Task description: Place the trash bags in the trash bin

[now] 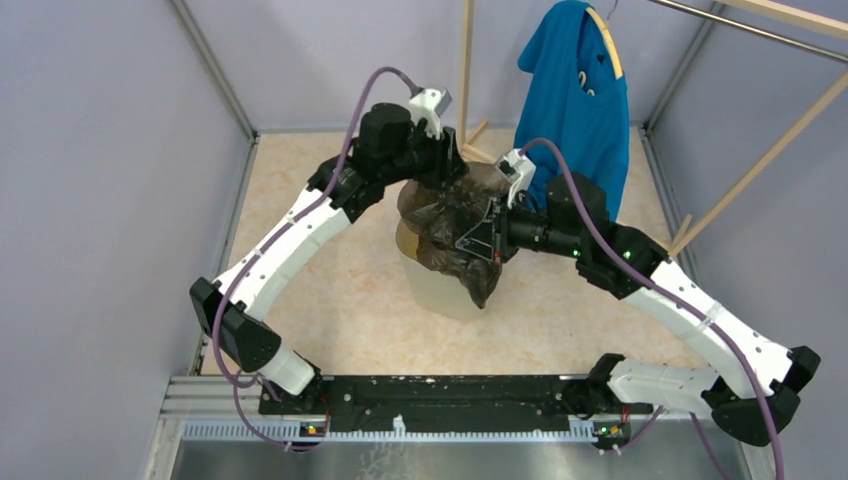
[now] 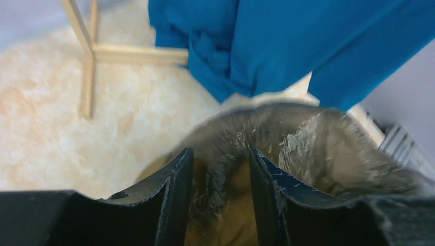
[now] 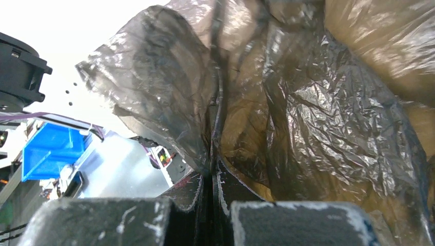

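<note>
Your right hand [image 3: 213, 175] is squeezed tight on a fold of the trash bag [image 3: 308, 128], film pinched between the jaws. Your left hand [image 2: 220, 159] is narrowly parted, with bag film showing in the gap; can't tell if its fingers [image 2: 174, 195] touch it. From the top, left hand at the bag's far-left edge, right hand at its right side. Bag is bunched over the mouth of the trash bin [image 1: 440, 290], one flap hanging down the bin's near-right wall. Bin stands mid-surface [image 1: 330, 300], nearer the near edge. Blue T-shirt [image 1: 575, 100] hangs on the wooden rack [image 1: 466, 70] towards the far right corner.
</note>
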Controlling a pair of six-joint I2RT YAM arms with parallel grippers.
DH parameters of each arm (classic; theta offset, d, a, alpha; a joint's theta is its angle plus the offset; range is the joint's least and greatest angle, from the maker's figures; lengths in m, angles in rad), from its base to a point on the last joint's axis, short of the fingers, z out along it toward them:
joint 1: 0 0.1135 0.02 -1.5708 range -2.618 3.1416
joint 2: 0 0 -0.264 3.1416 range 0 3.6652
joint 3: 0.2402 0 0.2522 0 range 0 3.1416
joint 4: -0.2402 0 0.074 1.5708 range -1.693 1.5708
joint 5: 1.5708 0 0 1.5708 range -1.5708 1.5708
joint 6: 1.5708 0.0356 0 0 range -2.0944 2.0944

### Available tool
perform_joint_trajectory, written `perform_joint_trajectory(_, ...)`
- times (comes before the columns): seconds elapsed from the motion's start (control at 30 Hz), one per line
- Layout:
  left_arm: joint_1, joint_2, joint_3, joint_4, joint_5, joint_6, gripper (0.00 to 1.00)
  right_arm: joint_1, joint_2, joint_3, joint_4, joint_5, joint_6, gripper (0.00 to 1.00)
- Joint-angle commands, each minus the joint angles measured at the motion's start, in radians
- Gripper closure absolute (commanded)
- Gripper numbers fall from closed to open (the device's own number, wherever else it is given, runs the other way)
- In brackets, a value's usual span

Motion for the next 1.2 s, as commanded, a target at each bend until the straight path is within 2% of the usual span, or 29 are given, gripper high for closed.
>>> perform_joint_trajectory(0.0, -0.02, -0.03, -0.138, 0.016, 0.086, -0.001, 0.53, -0.006, 0.004, 0.028, 0.054, -0.004, -0.003, 1.0)
perform_joint_trajectory(0.1, -0.026, -0.07, -0.231, 0.025, 0.07, 0.0, 0.6, -0.006, 0.007, 0.03, 0.059, 0.009, -0.01, 1.0)
perform_joint_trajectory(0.33, -0.03, -0.103, -0.339, 0.022, 0.034, 0.01, 0.59, -0.006, 0.054, 0.046, 0.049, 0.14, -0.011, 1.0)
perform_joint_trajectory(0.43, -0.025, -0.081, -0.302, 0.015, 0.009, 0.016, 0.53, -0.006, 0.102, 0.064, 0.052, 0.214, -0.019, 1.0)
perform_joint_trajectory(0.6, 0.0, -0.049, -0.135, -0.023, -0.015, 0.036, 0.44, -0.006, 0.162, 0.128, 0.003, 0.347, -0.022, 1.0)
perform_joint_trajectory(0.77, 0.012, -0.123, -0.057, -0.094, -0.126, 0.077, 0.23, -0.005, 0.182, 0.176, -0.074, 0.43, -0.053, 1.0)
perform_joint_trajectory(0.9, 0.014, -0.234, -0.114, -0.112, -0.213, 0.095, 0.12, -0.006, 0.205, 0.168, -0.093, 0.413, -0.058, 1.0)
perform_joint_trajectory(1.17, 0.015, -0.418, -0.334, -0.068, -0.119, 0.036, 0.08, -0.006, 0.362, 0.139, -0.061, 0.342, -0.037, 1.0)
